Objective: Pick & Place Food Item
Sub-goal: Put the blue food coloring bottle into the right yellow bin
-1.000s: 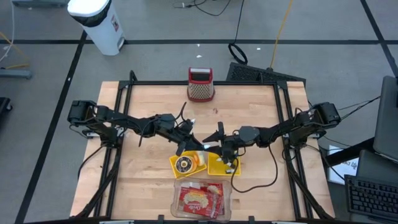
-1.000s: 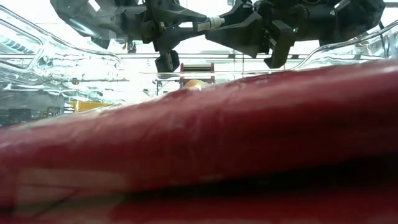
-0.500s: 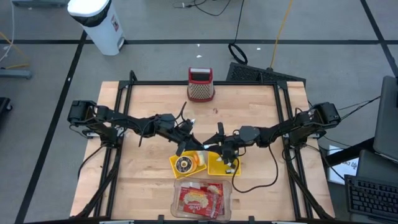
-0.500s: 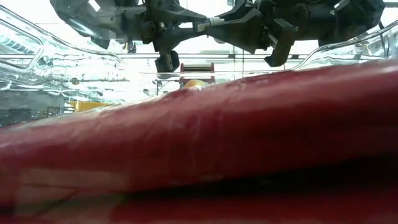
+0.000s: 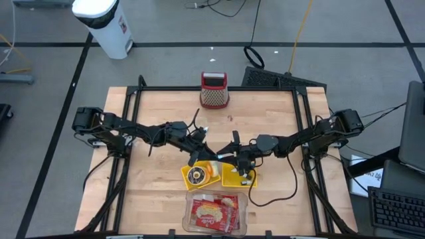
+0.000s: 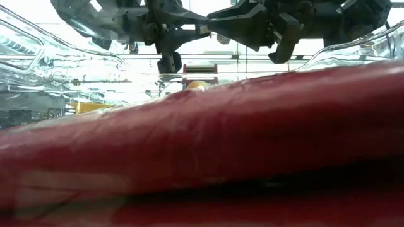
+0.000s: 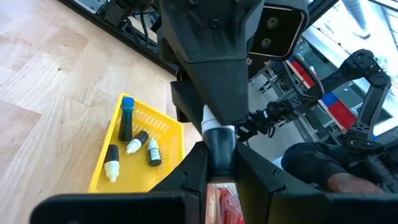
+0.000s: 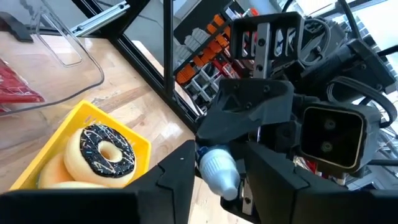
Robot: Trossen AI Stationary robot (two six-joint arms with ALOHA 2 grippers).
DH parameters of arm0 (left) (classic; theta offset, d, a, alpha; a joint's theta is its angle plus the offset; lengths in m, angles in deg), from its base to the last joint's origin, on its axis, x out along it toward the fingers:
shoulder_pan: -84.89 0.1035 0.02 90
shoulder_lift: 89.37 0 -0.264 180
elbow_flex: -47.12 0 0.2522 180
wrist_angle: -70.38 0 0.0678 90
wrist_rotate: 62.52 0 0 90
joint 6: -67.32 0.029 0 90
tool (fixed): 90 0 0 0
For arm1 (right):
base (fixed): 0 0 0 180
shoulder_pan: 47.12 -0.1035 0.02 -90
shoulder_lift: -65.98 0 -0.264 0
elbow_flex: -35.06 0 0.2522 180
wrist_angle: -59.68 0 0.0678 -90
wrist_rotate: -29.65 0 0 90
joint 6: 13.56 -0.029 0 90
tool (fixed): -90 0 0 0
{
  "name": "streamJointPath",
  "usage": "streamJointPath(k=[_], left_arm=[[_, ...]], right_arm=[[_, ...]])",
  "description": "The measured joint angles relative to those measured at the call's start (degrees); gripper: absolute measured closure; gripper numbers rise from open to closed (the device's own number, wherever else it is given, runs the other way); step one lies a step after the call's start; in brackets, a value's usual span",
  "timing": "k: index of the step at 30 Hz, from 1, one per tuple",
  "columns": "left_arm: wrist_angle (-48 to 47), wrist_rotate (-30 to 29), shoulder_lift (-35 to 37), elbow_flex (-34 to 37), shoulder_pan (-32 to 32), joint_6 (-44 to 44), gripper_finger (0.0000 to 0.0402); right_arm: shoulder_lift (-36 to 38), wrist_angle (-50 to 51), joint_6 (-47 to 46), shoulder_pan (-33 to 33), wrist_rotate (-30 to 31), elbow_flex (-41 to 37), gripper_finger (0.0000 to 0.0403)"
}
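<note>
A small dark dropper bottle [image 7: 219, 146] with a white cap [image 8: 219, 169] hangs over two yellow trays at mid-table. My left gripper [image 7: 219, 163] is shut on it, reaching in from the table's left [image 5: 211, 153]. My right gripper [image 8: 219, 167] comes from the right [image 5: 234, 150] and is open. Its fingers stand on either side of the cap, close to it, and I see no touch. One tray [image 5: 238, 176] holds several small bottles [image 7: 134, 146]. The other tray [image 5: 189, 178] holds a chocolate-glazed donut [image 8: 104, 152] lying on a plain one. My left gripper pinches the bottle's dark body [image 7: 219, 155] between its two fingers. The fingers come nearly level from the table's left and lie along the bottle. The cap end sticks out past the fingertips toward my right gripper, and the bottle is lifted clear above the trays.
A clear plastic container [image 5: 216, 212] with red packets stands at the near edge; it fills most of the low view. A red and grey box [image 5: 214, 90] stands at the far edge. Bare wood lies to the left and right of the trays.
My right gripper's fingers have drawn closer together around the bottle's cap, without moving away. My left gripper and the bottle have kept still.
</note>
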Motion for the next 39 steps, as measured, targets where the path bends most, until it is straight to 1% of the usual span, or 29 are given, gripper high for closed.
streamJointPath(k=[8, 15, 19, 22, 25, 28, 30, 33, 36, 39], left_arm=[[-0.21, -0.02, 0.0, 0.0, 0.0, 0.04, 0.0346], [-0.29, 0.05, -0.02, 0.02, 0.0, 0.17, 0.0346], [-0.39, -0.83, -0.02, 0.07, -0.01, 2.55, 0.034], [-0.46, -1.24, 0.12, 0.11, 0.57, 5.13, 0.0313], [0.36, -2.29, 0.52, 0.07, 1.89, 8.42, 0.0267], [-0.43, -2.27, 1.98, 0.09, 3.29, 9.7, 0.022], [-0.63, -2.11, 2.92, 0.0, 4.54, 10.1, 0.0196], [-3.93, -2.79, 4.52, 0.0, 6.92, 12.35, 0.0169], [-8.17, -5.37, 5.11, -0.01, 8.16, 13.79, 0.0154], [-11.91, -9.34, 4.56, 0.0, 8.26, 13.94, 0.0147]], right_arm=[[0.02, 1.57, -0.2, 0.0, 0.07, 0.02, 0.0296], [0.02, 2.26, -0.21, 0.0, 0.03, 0.04, 0.0327], [0.04, 2.47, -0.18, 0.0, 0.02, 0.04, 0.0344], [0.05, 2.82, -0.67, 0.04, 0.27, 0.04, 0.0344], [0.07, 4.5, -1.74, 0.02, 0.06, 0.04, 0.0344], [0.21, 5.52, -2.94, -0.04, -0.04, 0.02, 0.0344], [0.94, 6.71, -4.9, -0.02, -0.02, 0.02, 0.0345], [3.16, 9.45, -10.47, 0.0, -0.54, 0.02, 0.0345], [6.66, 13.82, -18.85, 0.32, -6.28, 0.04, 0.0345], [9.75, 18.75, -28.48, 1.29, -14.69, 0.02, 0.0345]])
